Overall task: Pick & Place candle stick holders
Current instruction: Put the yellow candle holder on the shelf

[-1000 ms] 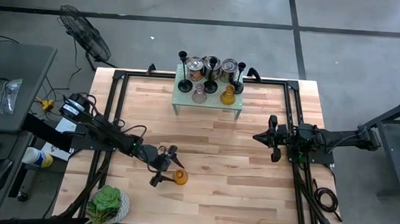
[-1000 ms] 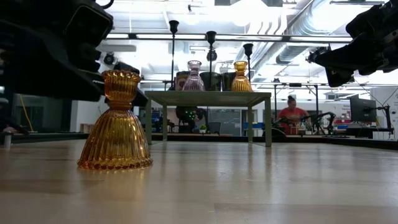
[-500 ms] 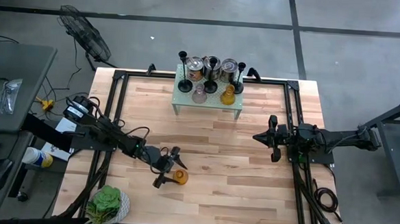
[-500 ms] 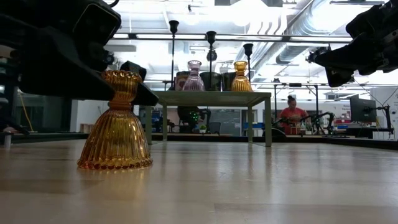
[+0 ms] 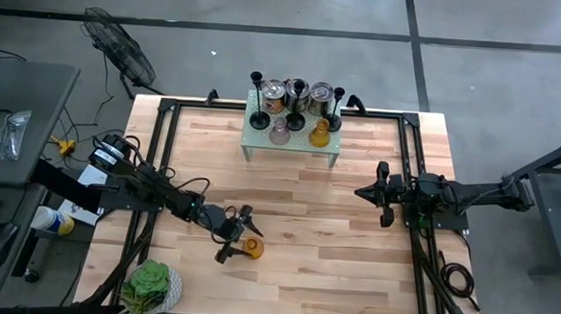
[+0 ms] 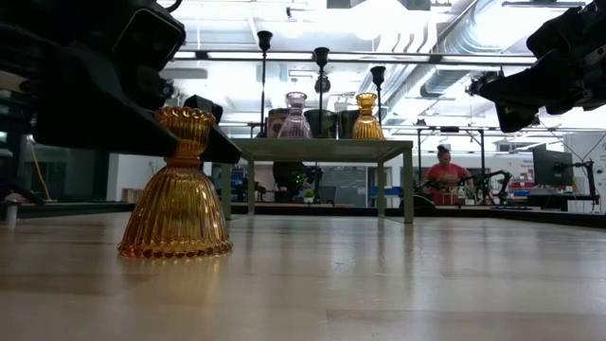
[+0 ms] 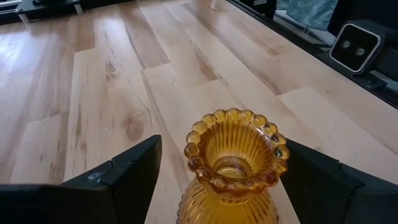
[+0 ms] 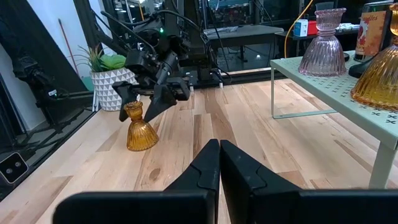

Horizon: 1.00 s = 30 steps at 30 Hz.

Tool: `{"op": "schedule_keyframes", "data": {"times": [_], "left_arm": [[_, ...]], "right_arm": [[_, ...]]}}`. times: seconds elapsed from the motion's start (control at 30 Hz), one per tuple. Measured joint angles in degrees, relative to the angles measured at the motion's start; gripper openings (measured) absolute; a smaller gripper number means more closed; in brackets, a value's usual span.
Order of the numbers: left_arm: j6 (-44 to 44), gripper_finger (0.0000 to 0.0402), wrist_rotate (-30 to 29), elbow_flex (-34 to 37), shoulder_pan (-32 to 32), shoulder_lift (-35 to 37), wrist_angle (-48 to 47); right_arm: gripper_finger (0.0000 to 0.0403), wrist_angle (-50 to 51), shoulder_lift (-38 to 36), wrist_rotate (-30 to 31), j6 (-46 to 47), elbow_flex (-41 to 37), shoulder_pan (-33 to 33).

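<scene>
Amber glass holder [image 7: 231, 163] is standing upright between the wide-spread fingers of the left claw [image 5: 237, 234], neck level with the pads, not yet gripped, on the desk [image 5: 298, 192] near its front-left. Left arm is reaching in low; right claw [image 8: 218, 163] is waiting pinched closed, well apart, by the shelf [image 5: 293, 138] carrying the other holders.

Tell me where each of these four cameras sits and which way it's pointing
High view: overhead, looking straight down on the table; both arms show.
Low view: at tabletop height, looking across to the shelf; the left hand frames the amber holder.
Left wrist view: on the left arm, looking down at that amber holder between open fingers.
Right wrist view: on the right arm, looking across the table past the shut right hand.
Shared: right wrist and high views both show the left hand at the amber holder.
</scene>
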<state>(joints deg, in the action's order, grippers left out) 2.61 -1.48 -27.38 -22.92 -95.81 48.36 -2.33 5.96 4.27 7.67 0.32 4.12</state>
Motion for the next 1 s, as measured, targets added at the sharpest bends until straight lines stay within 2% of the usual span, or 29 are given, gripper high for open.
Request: {"op": "schedule_keyframes", "data": {"times": [0.83, 1.0], "left_arm": [[0.0, 0.0149, -0.6, 0.0, 0.0, 0.0, -0.5], [-0.1, 0.0132, -0.6, 0.0, 0.0, 0.0, -0.5]], "right_arm": [[0.0004, 0.0, 0.0, 0.0, 0.0, 0.0, 0.0], [0.0004, 0.0, 0.0, 0.0, 0.0, 0.0, 0.0]]}}
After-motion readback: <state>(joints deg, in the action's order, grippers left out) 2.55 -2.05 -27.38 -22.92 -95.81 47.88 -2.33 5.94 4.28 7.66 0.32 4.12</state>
